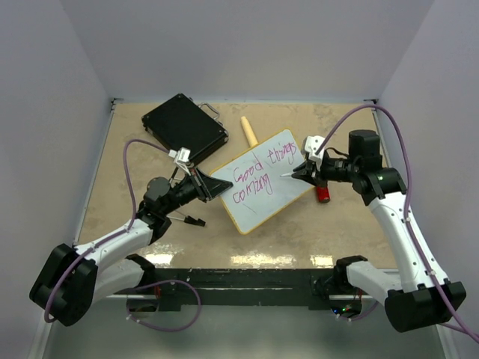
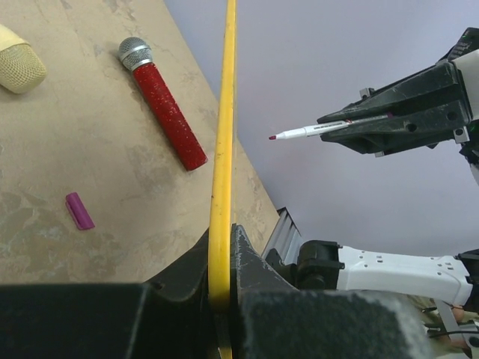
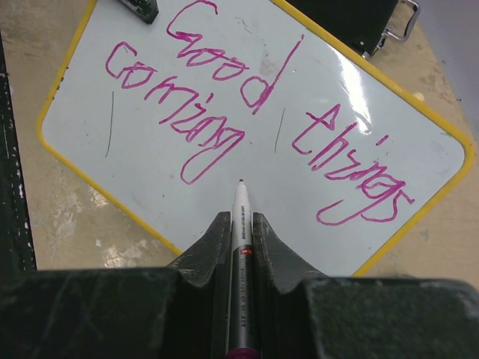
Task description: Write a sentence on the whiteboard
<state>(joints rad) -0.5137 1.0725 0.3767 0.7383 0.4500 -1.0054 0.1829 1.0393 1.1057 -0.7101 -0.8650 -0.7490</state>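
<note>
**Board clamped at 9 o'clock, marker held at 3**

The whiteboard (image 1: pixel 260 209) is held skewed above the middle of the table (image 1: pixel 344 235). The left gripper (image 2: pixel 222 238) is clamped on its yellow frame at the board's 9 o'clock corner, and from that wrist camera the board shows edge-on. The sentence (image 3: pixel 258 93) reads "Good things" over "coming" in magenta.

At the board's 3 o'clock, the right gripper (image 3: pixel 239 218) is closed tight on a marker (image 3: pixel 241 200). The tip points at bare white just past the end of "coming". In the left wrist view it stands clear of the board's surface.

A black case (image 1: pixel 183 126) lies at 10 o'clock from the board. A red microphone (image 2: pixel 161 112) lies at 4 o'clock, close to the right gripper, and a small purple cap (image 2: pixel 78 211) lies on the table near it.
</note>
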